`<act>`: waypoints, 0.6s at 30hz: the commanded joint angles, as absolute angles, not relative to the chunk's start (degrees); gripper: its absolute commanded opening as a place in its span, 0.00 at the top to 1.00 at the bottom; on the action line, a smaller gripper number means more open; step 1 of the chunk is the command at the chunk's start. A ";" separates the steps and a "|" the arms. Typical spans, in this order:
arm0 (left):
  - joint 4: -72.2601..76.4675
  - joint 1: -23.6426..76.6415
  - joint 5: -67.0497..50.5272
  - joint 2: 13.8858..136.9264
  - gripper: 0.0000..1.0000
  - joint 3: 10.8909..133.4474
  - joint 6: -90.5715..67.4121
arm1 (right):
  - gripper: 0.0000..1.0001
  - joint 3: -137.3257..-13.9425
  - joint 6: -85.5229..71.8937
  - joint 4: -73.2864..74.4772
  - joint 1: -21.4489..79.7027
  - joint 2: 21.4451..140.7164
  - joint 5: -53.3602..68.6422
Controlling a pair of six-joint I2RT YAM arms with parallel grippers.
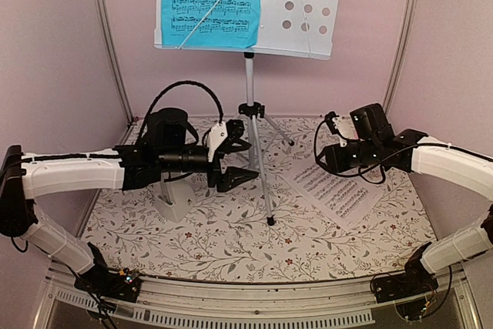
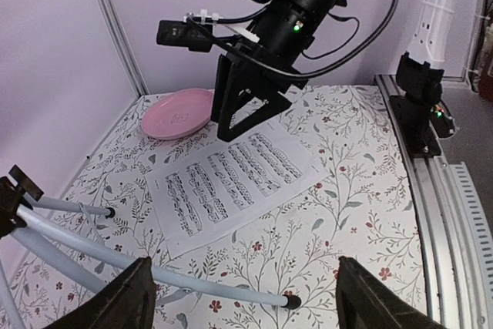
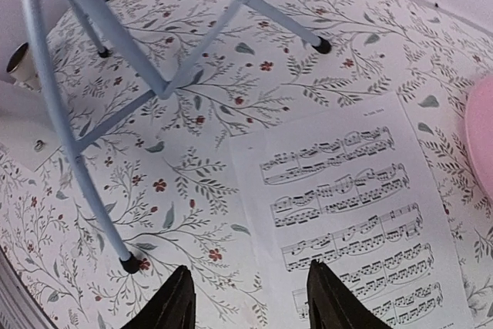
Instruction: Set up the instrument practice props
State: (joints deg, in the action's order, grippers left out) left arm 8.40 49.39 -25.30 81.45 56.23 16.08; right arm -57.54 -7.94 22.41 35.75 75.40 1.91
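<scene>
left claw [image 1: 253, 159] is gaping wide, empty | right claw [image 3: 253, 298] is hovering parted, empty, over white sheet [image 1: 339, 194] lying flat on table [image 1: 231, 246] | blue sheet [image 1: 208, 1] is resting on stand [image 1: 302, 7]

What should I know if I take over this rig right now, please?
The left gripper is open and empty, near the music stand legs.
The right gripper is open and empty, above the white sheet.
The blue sheet is on the stand's left half. The white sheet lies flat on the table. The metronome stands left of the stand.
Done: blue sheet up.
Left: white sheet onto the stand's bare right half.
</scene>
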 commanded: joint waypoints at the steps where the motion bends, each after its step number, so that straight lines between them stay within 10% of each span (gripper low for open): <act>1: 23.65 50.17 -20.14 80.75 0.19 49.57 6.47 | 0.48 -54.43 -17.48 18.72 27.94 74.91 5.60; 18: 29.17 50.46 -21.02 83.59 0.19 49.64 6.94 | 0.15 -29.36 -37.81 12.24 -3.53 60.49 7.88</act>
